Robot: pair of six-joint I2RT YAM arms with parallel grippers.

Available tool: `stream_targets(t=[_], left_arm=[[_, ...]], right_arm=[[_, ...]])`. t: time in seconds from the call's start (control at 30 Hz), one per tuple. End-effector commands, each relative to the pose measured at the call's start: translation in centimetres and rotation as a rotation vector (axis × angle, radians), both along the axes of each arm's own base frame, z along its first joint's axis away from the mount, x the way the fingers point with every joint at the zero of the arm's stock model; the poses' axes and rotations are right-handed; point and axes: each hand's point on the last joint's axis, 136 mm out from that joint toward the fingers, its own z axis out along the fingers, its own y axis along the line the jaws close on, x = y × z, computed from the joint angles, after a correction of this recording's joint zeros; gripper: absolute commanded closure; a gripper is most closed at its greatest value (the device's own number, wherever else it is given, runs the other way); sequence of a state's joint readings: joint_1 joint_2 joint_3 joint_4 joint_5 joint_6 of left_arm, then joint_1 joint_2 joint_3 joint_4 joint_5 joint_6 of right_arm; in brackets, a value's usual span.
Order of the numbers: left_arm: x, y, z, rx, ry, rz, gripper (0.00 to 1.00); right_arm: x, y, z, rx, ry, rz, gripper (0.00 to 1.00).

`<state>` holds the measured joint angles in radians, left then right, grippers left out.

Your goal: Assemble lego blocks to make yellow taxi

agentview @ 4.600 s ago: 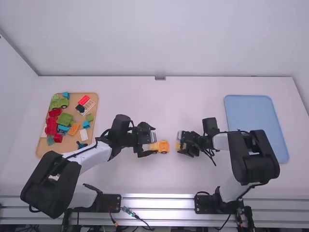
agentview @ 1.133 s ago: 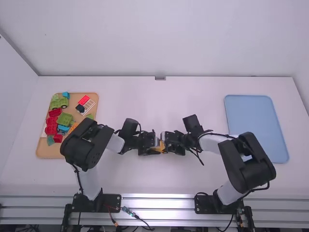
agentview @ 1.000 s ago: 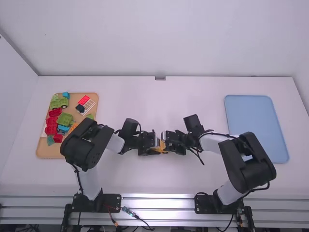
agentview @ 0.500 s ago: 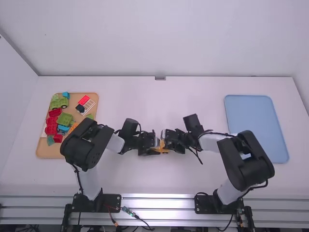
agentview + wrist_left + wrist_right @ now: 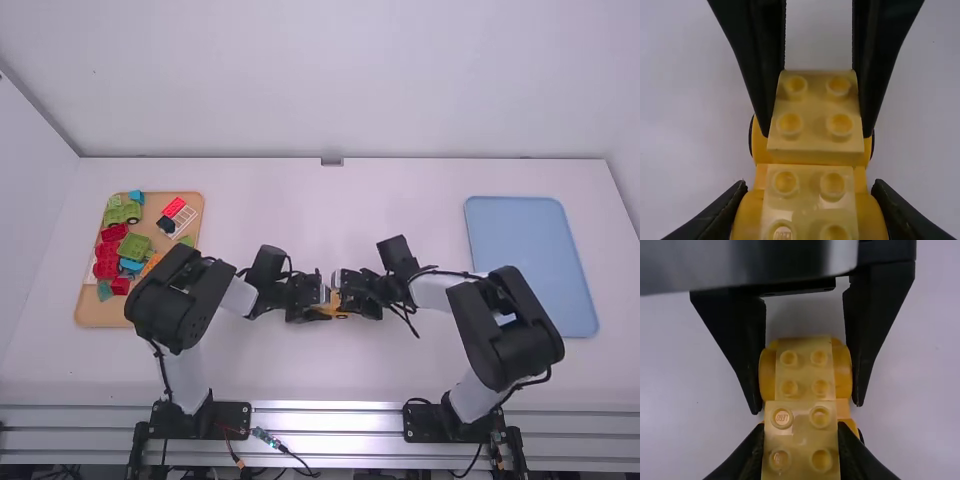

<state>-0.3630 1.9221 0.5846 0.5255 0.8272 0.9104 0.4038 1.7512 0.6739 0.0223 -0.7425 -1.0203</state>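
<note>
Over one orange car base [image 5: 759, 146] lie two yellow blocks [image 5: 815, 112].

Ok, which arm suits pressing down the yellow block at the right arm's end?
Probably the right: the right gripper already grips that yellow block on top of the orange car body, while the left gripper holds the body's other end and could steady it.
</note>
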Motion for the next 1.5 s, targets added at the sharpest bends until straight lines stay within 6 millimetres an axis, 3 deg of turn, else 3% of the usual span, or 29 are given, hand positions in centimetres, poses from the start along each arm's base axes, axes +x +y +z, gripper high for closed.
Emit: stream_targets(t=[0.0, 0.17, 0.53, 1.0, 1.2, 1.47], left_arm=[[-0.1, 0.4, -1.0, 0.038, -0.001, 0.004, 0.81], [-0.1, 0.4, -1.0, 0.037, -0.004, 0.005, 0.81], [-0.2, 0.4, -1.0, 0.038, -0.001, 0.001, 0.81], [-0.2, 0.4, -1.0, 0.038, -0.001, 0.001, 0.81], [-1.5, 0.4, -1.1, 0.032, -0.041, -0.098, 0.84], [-1.3, 0.5, -1.4, 0.056, -0.044, -0.083, 0.85]], right_arm=[[-0.5, -0.2, -1.1, -0.030, 0.025, 0.004, 0.96], [-0.8, -0.3, -1.2, -0.037, 0.036, 0.007, 0.94], [-0.4, -0.1, -1.0, -0.028, 0.028, -0.005, 0.75], [-0.4, -0.3, -1.2, -0.045, 0.020, -0.004, 0.79], [-1.1, -0.2, -1.4, -0.056, 0.040, 0.011, 0.79], [-1.8, -0.5, -1.7, -0.069, 0.081, 0.010, 0.80]])
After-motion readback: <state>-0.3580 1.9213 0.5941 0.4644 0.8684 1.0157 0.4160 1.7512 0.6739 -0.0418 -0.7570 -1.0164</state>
